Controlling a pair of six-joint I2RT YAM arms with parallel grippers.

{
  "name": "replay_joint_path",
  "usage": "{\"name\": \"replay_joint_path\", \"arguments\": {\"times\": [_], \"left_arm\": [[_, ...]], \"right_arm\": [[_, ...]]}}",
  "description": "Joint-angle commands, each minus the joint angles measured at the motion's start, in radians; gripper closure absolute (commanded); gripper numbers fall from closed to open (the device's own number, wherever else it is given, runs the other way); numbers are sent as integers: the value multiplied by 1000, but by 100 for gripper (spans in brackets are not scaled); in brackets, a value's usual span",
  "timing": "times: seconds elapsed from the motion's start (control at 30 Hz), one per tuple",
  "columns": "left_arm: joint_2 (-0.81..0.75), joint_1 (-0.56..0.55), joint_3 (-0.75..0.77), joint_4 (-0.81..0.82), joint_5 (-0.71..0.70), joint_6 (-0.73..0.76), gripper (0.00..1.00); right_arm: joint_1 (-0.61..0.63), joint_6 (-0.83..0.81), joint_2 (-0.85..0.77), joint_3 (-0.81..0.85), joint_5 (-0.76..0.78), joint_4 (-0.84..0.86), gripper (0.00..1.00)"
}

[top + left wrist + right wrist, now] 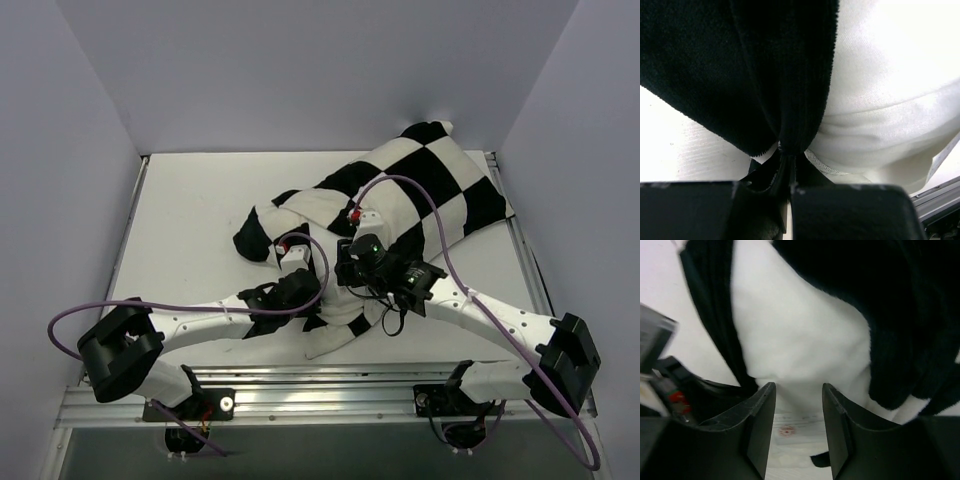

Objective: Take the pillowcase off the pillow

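Note:
The black and white checked pillowcase (420, 190) lies crumpled from the far right corner down to the table's middle. A white corner (335, 342) of it with black squares lies at the near end. My left gripper (303, 292) is shut on a black fold of the pillowcase (790, 100), with white cloth (890, 90) bulging to its right. My right gripper (352, 268) is open just beside it, its jaws apart over white plush of the pillowcase (800, 330) and a small white label (790, 430), gripping nothing.
Grey walls close the table (190, 220) in on the left, back and right. An aluminium rail (330, 385) runs along the near edge. Purple cables (440, 230) loop over the cloth and beside the left arm.

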Motion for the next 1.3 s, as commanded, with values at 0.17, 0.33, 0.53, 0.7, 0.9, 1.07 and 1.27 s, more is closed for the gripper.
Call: {"name": "replay_joint_path", "arguments": {"times": [0.17, 0.33, 0.53, 0.7, 0.9, 1.07, 1.27], "left_arm": [[-21, 11, -19, 29, 22, -13, 97], [-28, 14, -18, 30, 23, -12, 97], [-27, 14, -21, 45, 32, -10, 97], [-24, 14, -33, 91, 46, -10, 97], [-27, 11, -41, 104, 52, -10, 97], [-27, 9, -48, 116, 54, -10, 97], [-22, 6, -50, 121, 55, -10, 97]], "right_arm": [[66, 87, -82, -178, 105, -67, 62], [105, 179, -166, -230, 73, -185, 62], [117, 211, -214, -209, 70, -317, 58], [125, 174, -229, -100, 90, -288, 45], [126, 96, -167, 35, 203, -250, 34], [125, 45, -79, 95, 256, -178, 33], [123, 7, 33, 83, 291, -48, 33]]}}
